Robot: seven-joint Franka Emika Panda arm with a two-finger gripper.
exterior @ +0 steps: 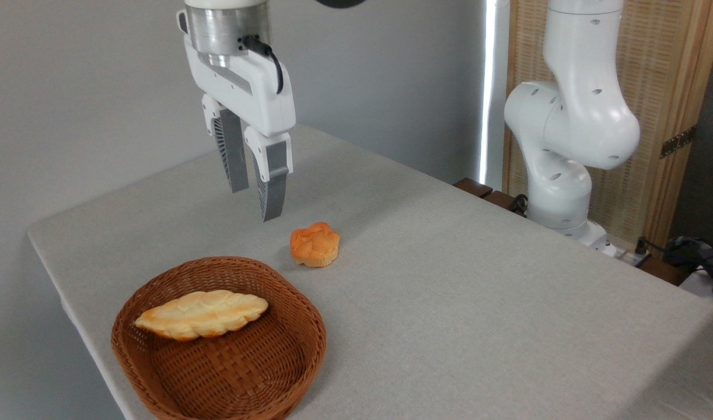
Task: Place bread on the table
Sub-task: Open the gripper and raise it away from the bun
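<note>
The bread (314, 244) is a small, roundish bun with a knotted, lumpy top, orange-golden and a little glossy, paler along its lower edge. It sits on the table (479, 303), just beyond the far rim of the basket (158, 373) and clear of it. The table is a wide flat top with a rounded corner at the left, covered in light grey-beige cloth with a fine, matte weave.

The basket is brown wicker, oval and shallow, with a tight woven floor and a thicker braided rim. Inside it, toward its back left, lies a longer loaf (202, 314), pale golden with browner ends and a ridged, braided surface.

The gripper (255, 204) hangs in the air above the table, up and to the left of the bun, touching nothing. Its two fingers (272, 186) are flat grey blades with ribbed sides, set in a smooth white plastic body under a brushed metal collar with a black cable. The fingers stand wide apart and hold nothing.

At the right, the arm (572, 128) rises in rounded, glossy white segments. No writing or label can be read anywhere.
</note>
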